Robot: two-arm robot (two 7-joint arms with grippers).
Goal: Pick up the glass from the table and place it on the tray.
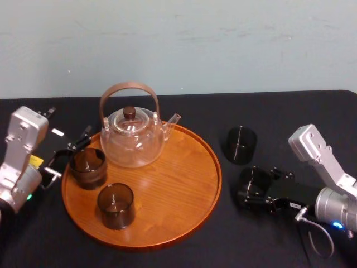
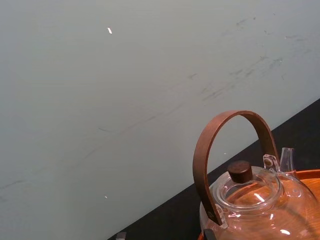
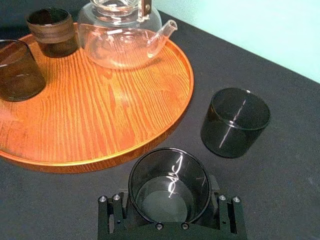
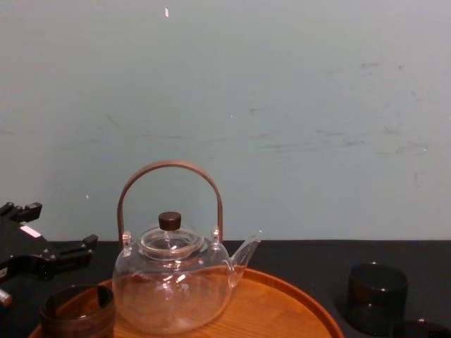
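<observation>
Partly done, dark glass [image 1: 115,205] and banded glass [image 1: 87,166] already on the tray [image 1: 184,218]: third glass [image 3: 170,172] clamped between the fingers of the right gripper [image 3: 170,200], not yet over the rim, fourth glass [image 1: 241,144] on the table [image 1: 312,111] beyond the fingertips, left gripper [image 1: 70,152] splayed beside the banded glass.

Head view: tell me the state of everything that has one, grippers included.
Teapot: upright on tray, lid on.
Rear tray glass: upright.
Front tray glass: upright.
Free glass: upright on table.
Left gripper: open.
Right gripper: shut on near glass.
</observation>
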